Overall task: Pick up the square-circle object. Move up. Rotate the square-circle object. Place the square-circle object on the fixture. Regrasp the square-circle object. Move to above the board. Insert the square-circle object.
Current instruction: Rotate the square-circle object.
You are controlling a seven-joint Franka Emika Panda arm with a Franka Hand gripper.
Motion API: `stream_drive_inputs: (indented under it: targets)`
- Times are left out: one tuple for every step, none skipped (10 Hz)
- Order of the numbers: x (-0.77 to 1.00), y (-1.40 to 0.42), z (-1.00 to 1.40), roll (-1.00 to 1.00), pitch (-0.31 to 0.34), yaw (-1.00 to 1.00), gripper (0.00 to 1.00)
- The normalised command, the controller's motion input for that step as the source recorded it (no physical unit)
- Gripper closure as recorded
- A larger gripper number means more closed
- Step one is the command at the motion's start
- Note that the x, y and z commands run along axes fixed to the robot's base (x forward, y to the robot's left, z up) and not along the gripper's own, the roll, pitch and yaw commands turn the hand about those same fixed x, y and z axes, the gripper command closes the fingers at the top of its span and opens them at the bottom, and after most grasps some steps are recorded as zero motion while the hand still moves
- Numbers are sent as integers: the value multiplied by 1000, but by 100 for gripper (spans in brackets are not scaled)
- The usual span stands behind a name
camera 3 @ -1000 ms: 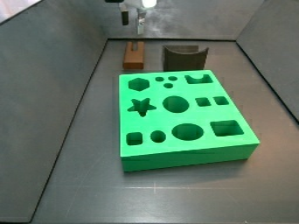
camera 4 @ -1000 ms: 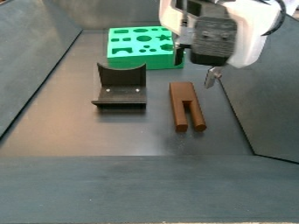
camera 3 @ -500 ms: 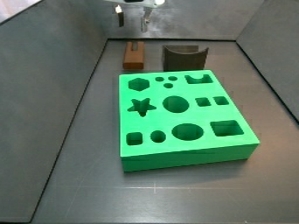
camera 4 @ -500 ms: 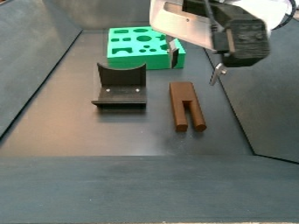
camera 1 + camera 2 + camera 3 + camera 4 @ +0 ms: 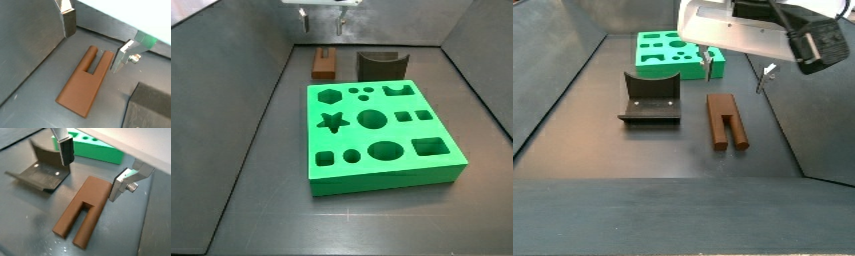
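I see the square-circle object (image 5: 724, 120) lying flat on the dark floor (image 5: 660, 160), just beside the fixture (image 5: 649, 98), not touching it. In both wrist views its two prongs are plain, a slot running between them from one end (image 5: 81, 211). The gripper (image 5: 93, 164) hangs above it with its fingers spread wide, one finger (image 5: 65, 145) on each flank of the block and nothing between them; neither pad touches the wood as far as I can tell. In a wrist view (image 5: 94, 35) the same wide stance shows over the block's forked end (image 5: 88, 79).

Taking the fixture as my landmark: the green board (image 5: 676, 53) lies beyond it, close to its back wall, and in a side view (image 5: 381, 132) its cut-outs face up, a hexagon, star, circles and squares all unoccupied. The brown block sits between the fixture and a grey side wall. Between the fingers and the block I see nothing in the way; the fixture's curved lip (image 5: 41, 170) is near one finger but clear of it.

The floor is a dull dark grey sheet, ringed by sloping grey walls (image 5: 231, 110).
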Motion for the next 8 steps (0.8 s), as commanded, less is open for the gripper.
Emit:
stream_drive_inputs:
  targets:
    - [19, -6, -28, -7, 21, 1000, 0]
    - [19, -6, -28, -7, 21, 851, 0]
    - [19, -6, -27, -7, 21, 518, 0]
    - [19, -6, -26, -7, 20, 338, 0]
    - [20, -6, -25, -7, 20, 220, 0]
    - [0, 0, -1000, 0, 0, 0, 0]
    - [10, 2, -1000, 2, -14, -55, 0]
    - [23, 2, -1000, 0, -38, -55, 0]
